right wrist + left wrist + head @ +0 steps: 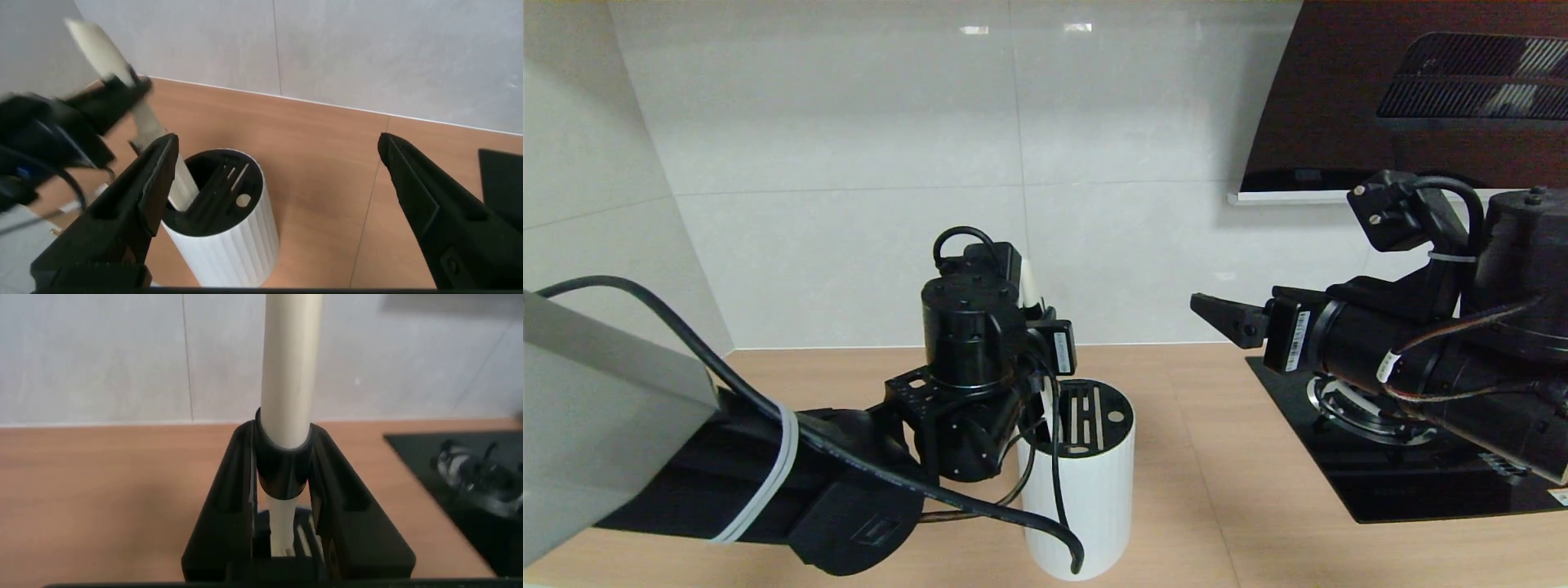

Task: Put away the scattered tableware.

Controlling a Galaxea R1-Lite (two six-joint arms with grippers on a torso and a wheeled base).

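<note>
A white cylindrical holder with a black slotted top stands on the wooden counter. My left gripper hangs just above it, shut on a cream-handled knife that stands nearly upright. In the left wrist view the fingers clamp the knife's handle from both sides. In the right wrist view the knife slants down, its lower end entering the holder's top. My right gripper is open and empty, in the air to the right of the holder.
A black gas hob is set into the counter at the right, below a dark range hood. A white tiled wall runs along the back. Bare counter lies between the holder and the hob.
</note>
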